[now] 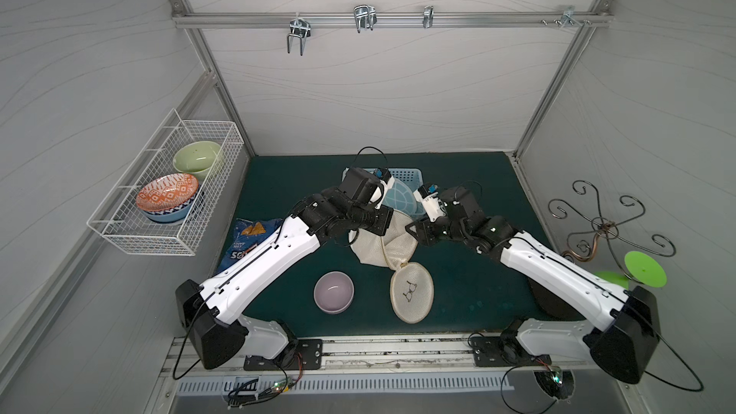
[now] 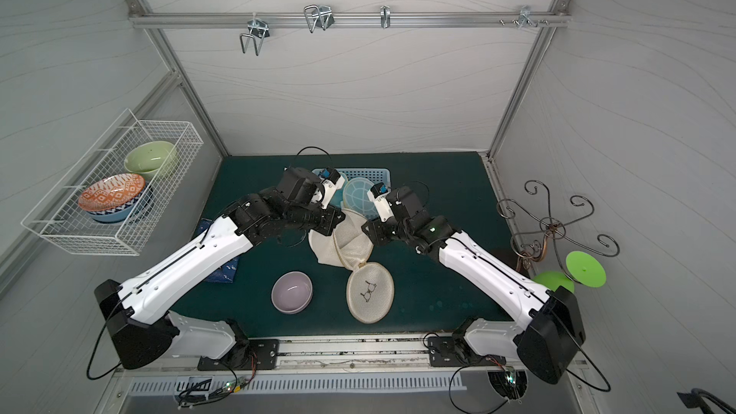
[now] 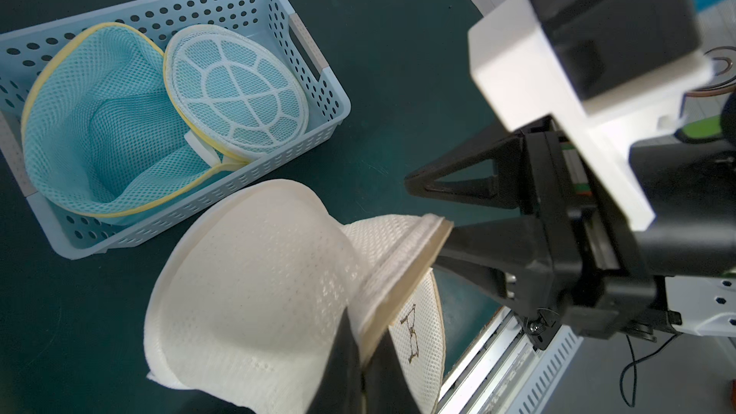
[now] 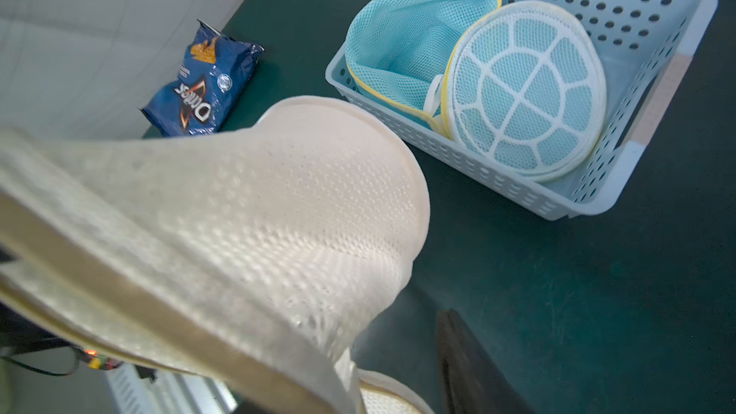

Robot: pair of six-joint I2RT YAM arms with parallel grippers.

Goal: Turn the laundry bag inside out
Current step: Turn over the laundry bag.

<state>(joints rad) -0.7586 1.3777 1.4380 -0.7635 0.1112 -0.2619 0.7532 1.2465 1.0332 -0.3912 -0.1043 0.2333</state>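
**A:** What hung on the left wall?

**B:** A white wire basket (image 1: 147, 238) holding a green bowl (image 1: 197, 157) and an orange patterned bowl (image 1: 167, 191), which was stacked on a blue one. Below it, at the mat's left edge, lay a blue Doritos bag (image 4: 201, 85), partly under the left arm in both top views.

**A:** And the left gripper?

**B:** The left gripper (image 3: 364, 346) was clenched on the tan-trimmed rim of the white mesh laundry bag (image 3: 255, 292). Both fingers were pressed against the trim, with no gap between them.

**A:** Where was that bag?

**B:** Mid-mat, between the two grippers and just in front of the pale blue perforated basket (image 3: 199, 217). Its body bulged up off the dark green mat (image 1: 470, 272). Its round panel (image 1: 411, 292), marked with a glasses sketch, lay tilted nearer the front edge, beside a lilac bowl (image 1: 333, 291).

**A:** What was in the perforated basket?

**B:** A blue mesh laundry bag (image 3: 99, 121) with yellow trim. Its round lid (image 3: 239, 89) leaned against it.

**A:** The right gripper?

**B:** The right gripper (image 3: 426, 215) had its jaws apart and grasped nothing. The tip of one finger touched the white bag's rim, and the other stood clear of it.

**A:** Farthest right?

**B:** A scrolled metal stand (image 1: 605, 225) and, near its foot, a bright green disc (image 1: 645, 268).
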